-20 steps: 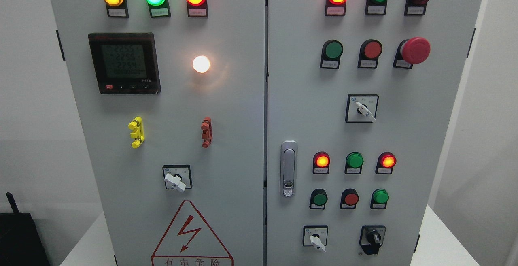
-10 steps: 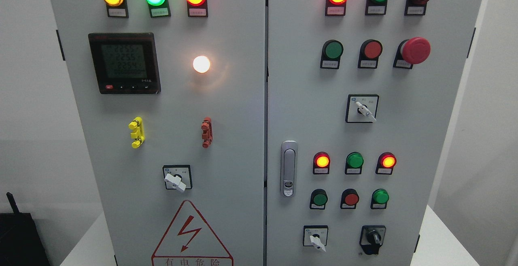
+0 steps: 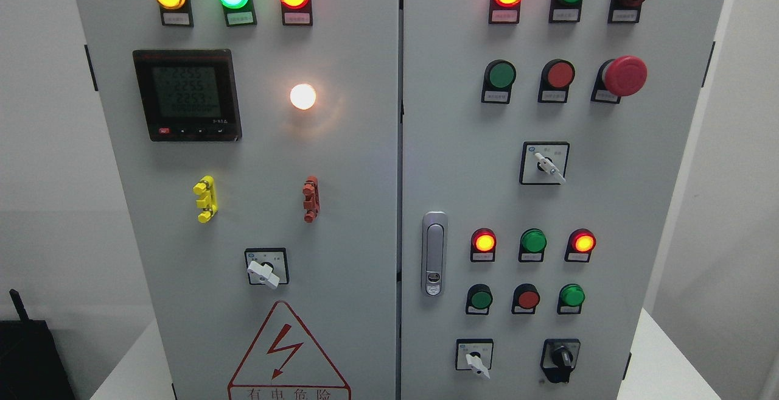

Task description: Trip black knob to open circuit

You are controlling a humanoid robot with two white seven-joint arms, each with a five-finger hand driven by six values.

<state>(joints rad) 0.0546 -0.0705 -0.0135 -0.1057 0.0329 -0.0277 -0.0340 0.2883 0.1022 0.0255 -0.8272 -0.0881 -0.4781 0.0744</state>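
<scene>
Clearly, neither robot hand shows, so their state is unknowable; the reach should approach the black knob (image 3: 560,359) squarely, avoiding the neighbouring white selector (image 3: 476,362).

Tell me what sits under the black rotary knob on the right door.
Only bare grey door panel shows below the black rotary knob before the picture ends; anything lower is out of view.

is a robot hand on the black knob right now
No, the black knob at the lower right of the cabinet's right door stands alone, with no hand or arm anywhere in the head view.
</scene>
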